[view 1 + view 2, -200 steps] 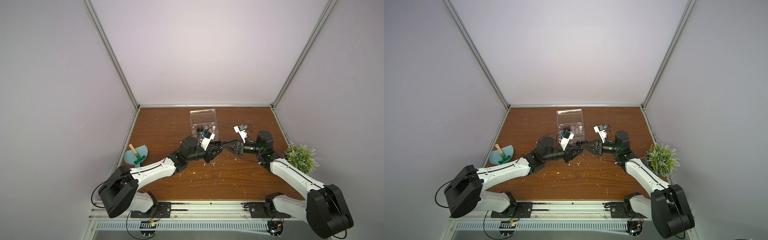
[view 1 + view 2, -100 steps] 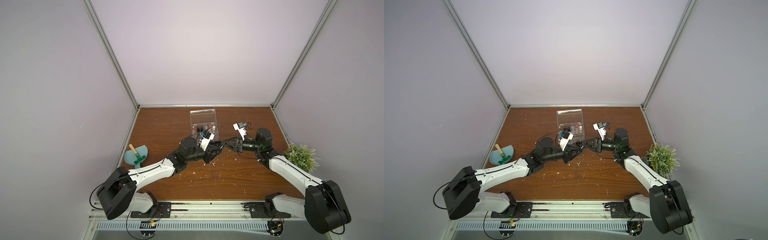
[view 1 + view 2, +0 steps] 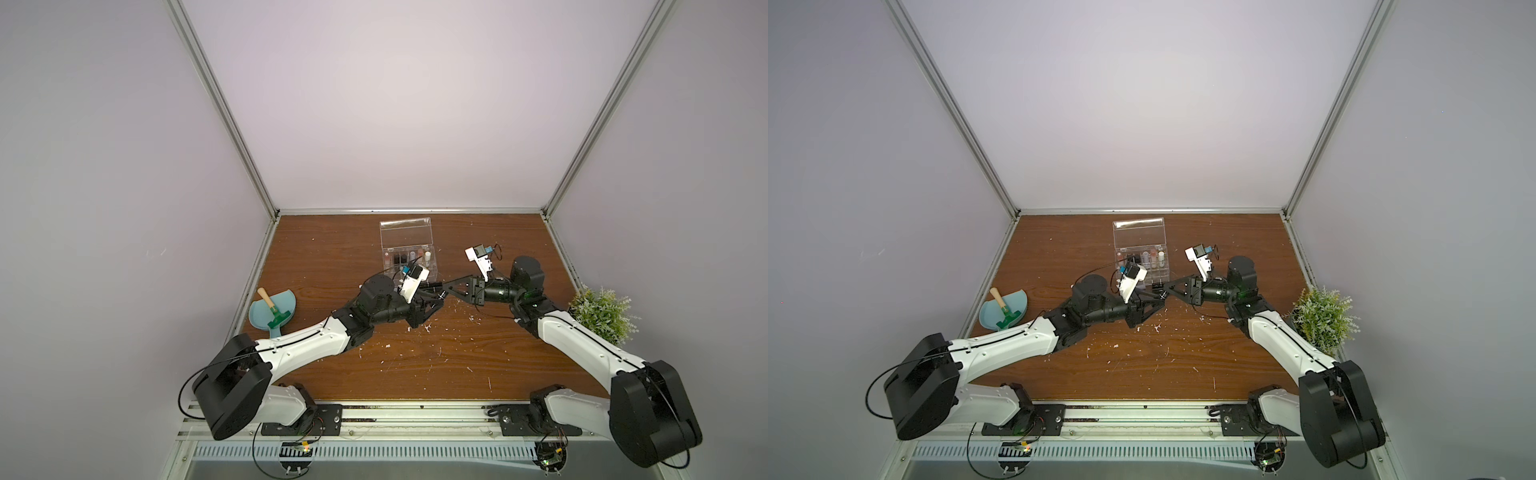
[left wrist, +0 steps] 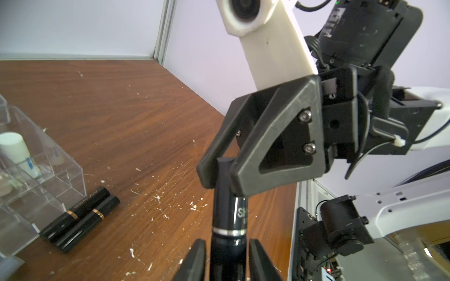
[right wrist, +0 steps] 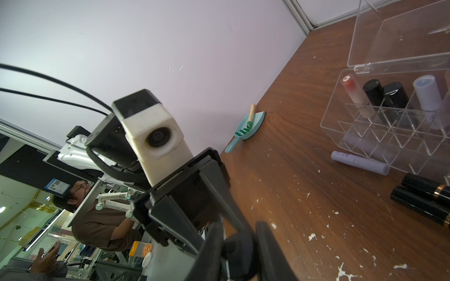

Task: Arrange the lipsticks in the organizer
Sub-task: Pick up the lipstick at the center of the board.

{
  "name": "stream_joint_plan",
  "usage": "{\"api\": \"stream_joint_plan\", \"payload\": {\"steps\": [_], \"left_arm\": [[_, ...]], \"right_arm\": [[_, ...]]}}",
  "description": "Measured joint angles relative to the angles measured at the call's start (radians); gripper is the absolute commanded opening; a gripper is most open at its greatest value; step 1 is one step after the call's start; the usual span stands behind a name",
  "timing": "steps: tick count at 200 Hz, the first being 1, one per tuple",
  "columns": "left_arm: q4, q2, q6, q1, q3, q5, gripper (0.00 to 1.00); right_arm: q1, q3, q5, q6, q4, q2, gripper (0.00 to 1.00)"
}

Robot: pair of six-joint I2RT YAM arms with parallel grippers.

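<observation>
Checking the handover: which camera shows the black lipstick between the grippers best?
Left wrist view: the black lipstick stands close and sharp, right gripper clamped on its end. Both top views show a tiny dark sliver; the right wrist view, only its blurred end.

- Both top views hang high and far off, looking steeply down on the whole table [image 3: 374,365] from my side.
- My left wrist camera, close in, sights along my left claw [image 4: 226,255] at my right claw [image 4: 222,176].
- My right wrist camera faces back the opposite way; both wrist views share the black lipstick [image 4: 229,211] and the organizer [image 4: 60,175].
</observation>
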Motion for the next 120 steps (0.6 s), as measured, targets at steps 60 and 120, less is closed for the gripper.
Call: {"api": "stream_joint_plan", "payload": {"steps": [60,120], "left_arm": [[-0.106,-0.035,0.008,0.0,0.0,-0.134,0.81],[-0.186,-0.234,0.015,0.0,-0.085,-0.45,0.81]], "right_arm": [[0.0,0.065,0.069,-0.086,-0.098,0.049,0.15],[0.042,0.224,0.258,-0.211,-0.23,0.148,0.14]]}}
